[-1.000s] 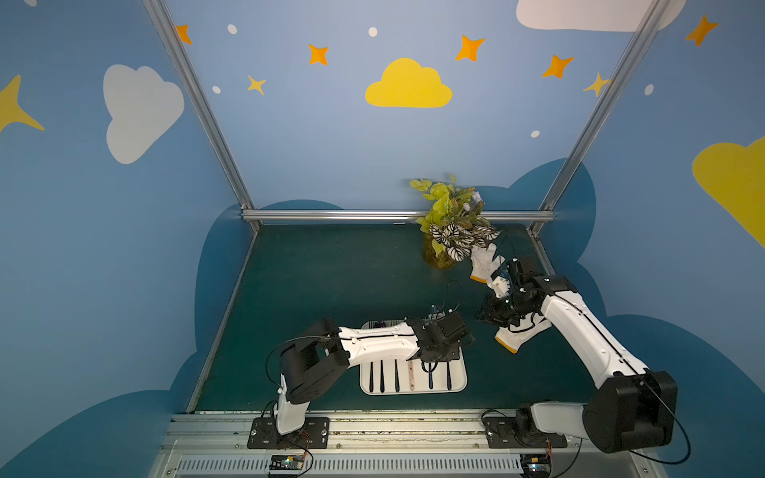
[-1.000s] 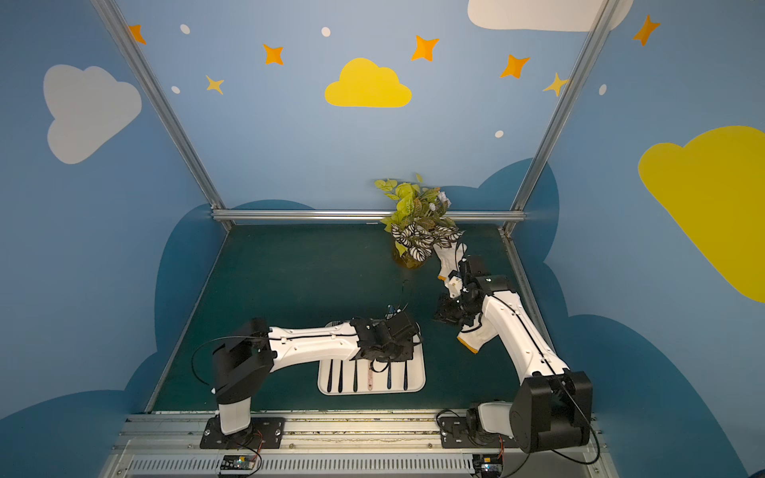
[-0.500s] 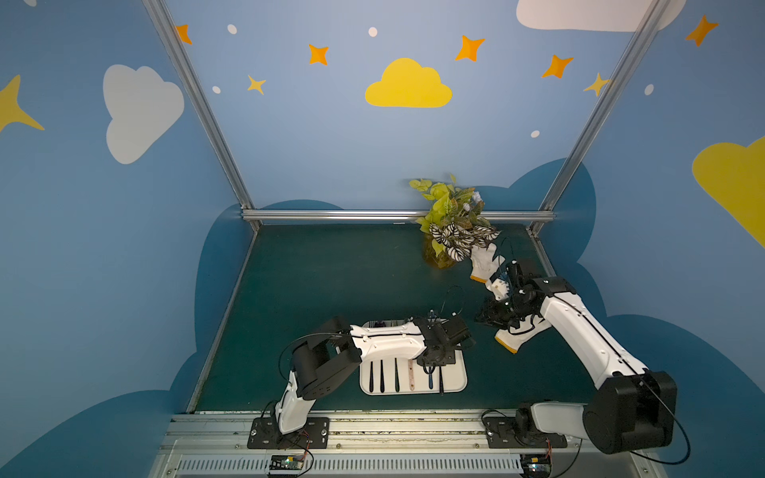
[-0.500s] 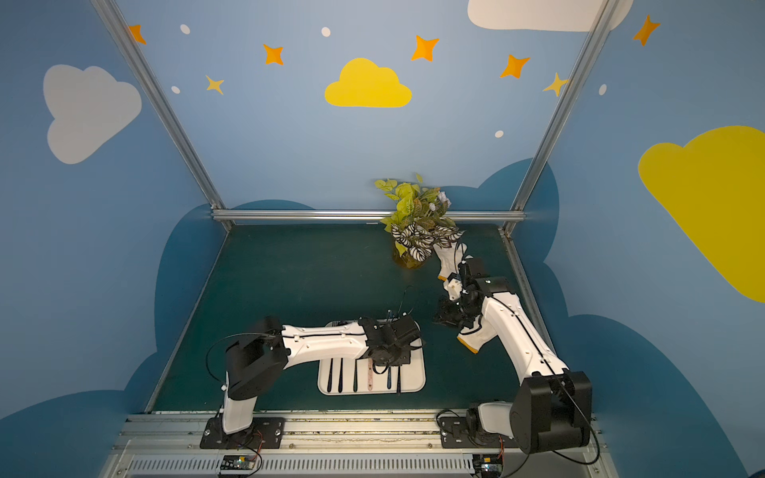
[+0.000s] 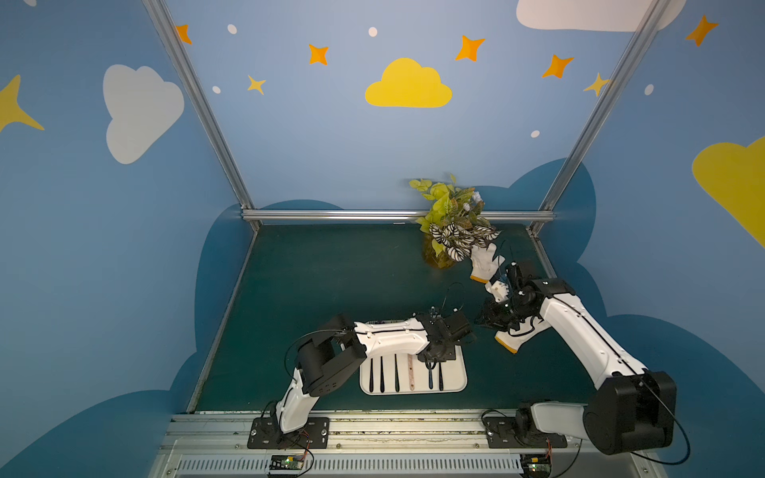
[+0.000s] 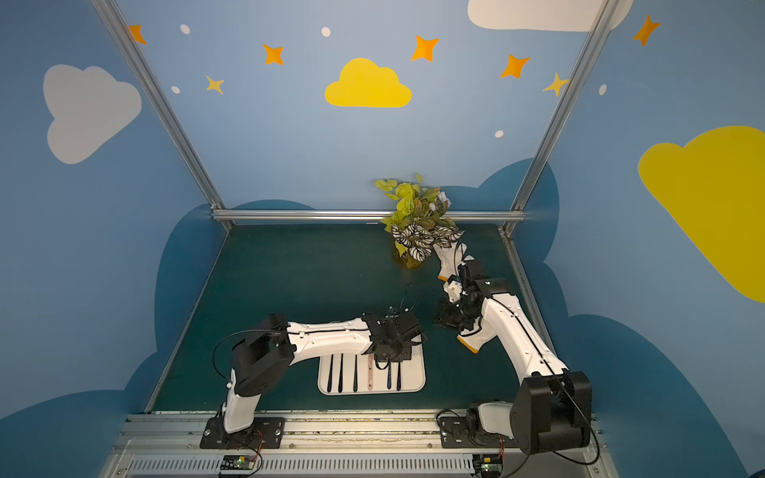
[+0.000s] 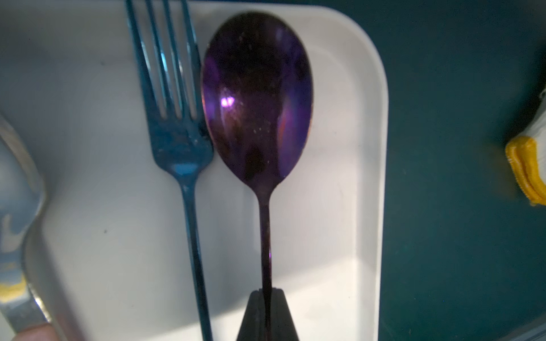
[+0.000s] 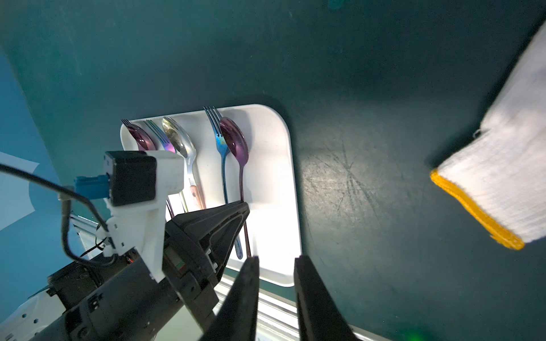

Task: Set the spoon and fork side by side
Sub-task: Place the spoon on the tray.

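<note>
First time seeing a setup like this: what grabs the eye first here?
The shiny purple spoon, its handle pinched in the left gripper, sits right beside a blue fork in a white tray. A white glove with a yellow cuff lies on the green table by the open right gripper, and a leafy plant stands at the back.

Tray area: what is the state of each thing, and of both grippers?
tray, holding cutlery in a row.
fork, lying in tray, free.
spoon, in tray beside fork, handle clamped.
left gripper, shut on spoon.
right gripper, open, empty.
glove, lying limp, not held.
</note>
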Robot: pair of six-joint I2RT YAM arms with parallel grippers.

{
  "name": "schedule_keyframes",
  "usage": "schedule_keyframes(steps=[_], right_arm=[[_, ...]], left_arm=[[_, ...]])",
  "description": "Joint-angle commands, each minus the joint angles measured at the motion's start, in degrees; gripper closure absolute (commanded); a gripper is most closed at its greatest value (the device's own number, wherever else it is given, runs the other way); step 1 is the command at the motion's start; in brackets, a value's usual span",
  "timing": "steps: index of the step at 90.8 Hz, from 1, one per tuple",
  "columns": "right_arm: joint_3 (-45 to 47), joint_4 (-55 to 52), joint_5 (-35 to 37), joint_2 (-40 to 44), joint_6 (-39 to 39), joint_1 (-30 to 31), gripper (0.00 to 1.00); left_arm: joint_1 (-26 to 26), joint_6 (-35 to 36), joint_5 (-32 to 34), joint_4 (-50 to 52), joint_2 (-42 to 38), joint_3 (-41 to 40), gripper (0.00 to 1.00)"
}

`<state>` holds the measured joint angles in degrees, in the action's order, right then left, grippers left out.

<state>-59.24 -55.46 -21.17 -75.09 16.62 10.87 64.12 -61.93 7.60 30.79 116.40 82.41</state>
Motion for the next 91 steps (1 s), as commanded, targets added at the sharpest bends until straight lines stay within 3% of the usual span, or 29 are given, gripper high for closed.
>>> schedule_keyframes(steps=[1,49,91], right_arm=[[0.4,-0.4,-0.8,0.9,-0.5,0.1,0.74],[1.0,-0.2,-0.8,0.6,-0.6,0.1,0.74],[0.8,-1.1,1.0,1.8,0.0,0.1,0.70]], left_arm=[[-0.4,0.5,1.2,2.0,1.4,1.6,0.97],[-0.7,-0.2,0.5,2.9,3.7,2.7,0.84],[-0.2,1.6,0.2,1.9,-0.9,2.8,0.59]])
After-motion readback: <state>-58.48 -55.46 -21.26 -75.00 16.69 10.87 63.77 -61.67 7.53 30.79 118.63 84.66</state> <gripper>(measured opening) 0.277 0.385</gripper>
